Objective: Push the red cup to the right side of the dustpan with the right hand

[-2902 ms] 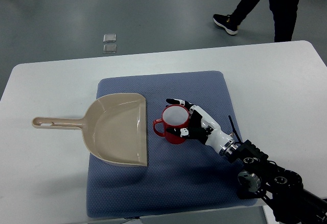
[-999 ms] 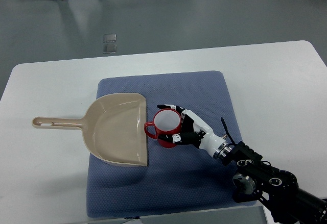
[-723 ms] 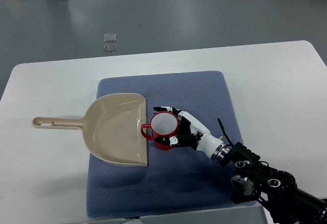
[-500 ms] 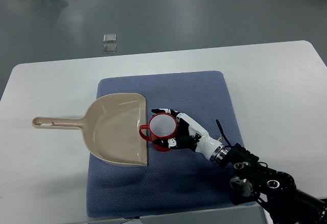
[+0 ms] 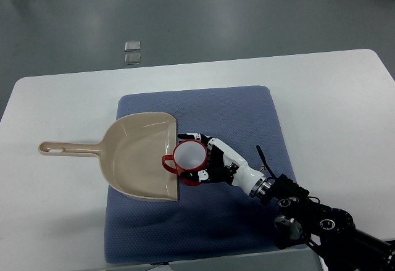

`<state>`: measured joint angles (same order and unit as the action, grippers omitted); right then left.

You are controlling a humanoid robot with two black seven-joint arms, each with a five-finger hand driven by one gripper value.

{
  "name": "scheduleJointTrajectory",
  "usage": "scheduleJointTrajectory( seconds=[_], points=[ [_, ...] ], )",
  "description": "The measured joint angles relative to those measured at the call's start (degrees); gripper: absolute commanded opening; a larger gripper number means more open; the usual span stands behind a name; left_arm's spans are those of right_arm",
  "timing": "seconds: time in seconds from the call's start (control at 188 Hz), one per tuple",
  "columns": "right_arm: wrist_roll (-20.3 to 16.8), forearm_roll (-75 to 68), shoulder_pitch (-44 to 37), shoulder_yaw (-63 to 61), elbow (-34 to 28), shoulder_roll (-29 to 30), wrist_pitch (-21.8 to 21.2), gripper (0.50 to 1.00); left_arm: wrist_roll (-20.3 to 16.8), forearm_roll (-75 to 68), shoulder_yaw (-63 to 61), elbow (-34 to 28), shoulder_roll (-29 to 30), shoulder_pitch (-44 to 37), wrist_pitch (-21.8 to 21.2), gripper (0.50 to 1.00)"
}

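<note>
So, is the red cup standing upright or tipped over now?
Upright: the red cup shows its round open mouth to the camera, with the right hand curled around it beside the dustpan.

there is one view only, a top camera set high on the robot's own side, looking steeply down and forward. it takes in nearly the whole white table [image 5: 345, 98] with the blue mat [image 5: 247, 116] near centre, plus grey floor [image 5: 185, 12] beyond the far edge. the right arm [image 5: 321, 225] enters from the lower right corner, nearest the lens.
</note>
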<state>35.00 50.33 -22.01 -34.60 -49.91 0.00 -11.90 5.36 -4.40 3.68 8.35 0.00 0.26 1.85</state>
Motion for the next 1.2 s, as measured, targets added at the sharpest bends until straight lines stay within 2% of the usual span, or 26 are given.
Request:
scheduleJointTrajectory(
  seconds=[1.201],
  points=[
    [0.00,0.22,-0.14,0.57,-0.01,0.00,-0.48,0.930,0.00,0.00,-0.02,0.00,0.00,0.00,0.00,1.000]
  ],
)
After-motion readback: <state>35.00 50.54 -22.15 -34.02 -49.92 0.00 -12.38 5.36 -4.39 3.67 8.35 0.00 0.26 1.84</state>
